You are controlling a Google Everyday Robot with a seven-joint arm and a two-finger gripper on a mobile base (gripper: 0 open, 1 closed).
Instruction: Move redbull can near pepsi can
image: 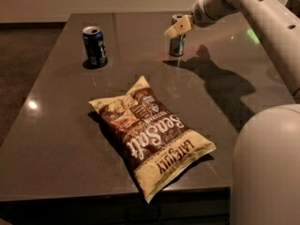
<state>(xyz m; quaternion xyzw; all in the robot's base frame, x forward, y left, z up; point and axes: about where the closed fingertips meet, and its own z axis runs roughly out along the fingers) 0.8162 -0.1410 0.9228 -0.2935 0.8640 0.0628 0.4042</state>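
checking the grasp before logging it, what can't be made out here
Camera view:
redbull can: upper part hidden by the gripper in front of it; contact unclear.
pepsi can: label too small to read.
arm: cut off by the top edge.

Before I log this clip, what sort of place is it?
Likely an office break room or lounge: a dark table holds a chip bag, a blue soda can and a slim silver can, with the gripper at that can's top.
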